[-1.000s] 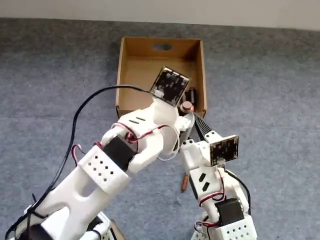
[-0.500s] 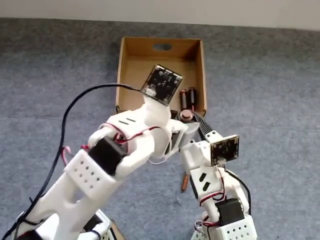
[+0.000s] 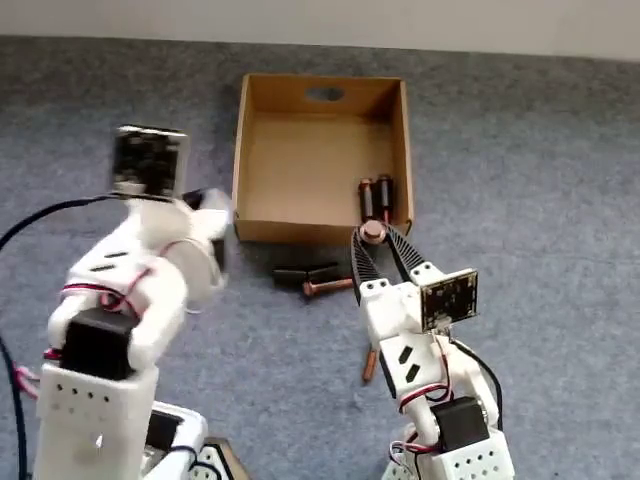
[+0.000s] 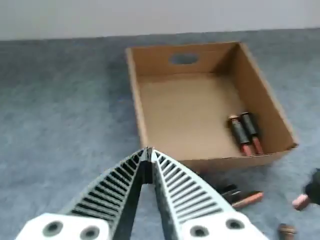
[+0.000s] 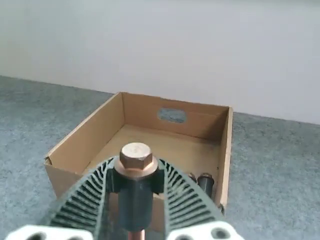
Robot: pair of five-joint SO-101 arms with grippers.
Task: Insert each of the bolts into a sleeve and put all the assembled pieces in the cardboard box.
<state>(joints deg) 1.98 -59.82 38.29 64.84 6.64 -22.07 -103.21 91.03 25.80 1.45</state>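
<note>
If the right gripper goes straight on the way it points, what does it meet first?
Likely the near wall of the cardboard box: the right gripper, shut on a sleeved bolt, sits at it. It may clear the rim; height is unclear.

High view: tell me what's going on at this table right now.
The right tool is shut on an assembled bolt and sleeve, held upright just in front of the near wall of the cardboard box. Two finished pieces lie inside it at the near right corner. Two loose sleeves and a bolt lie on the carpet before the box, with another bolt beside the right arm. The left tool is shut and empty, off to the box's left.
</note>
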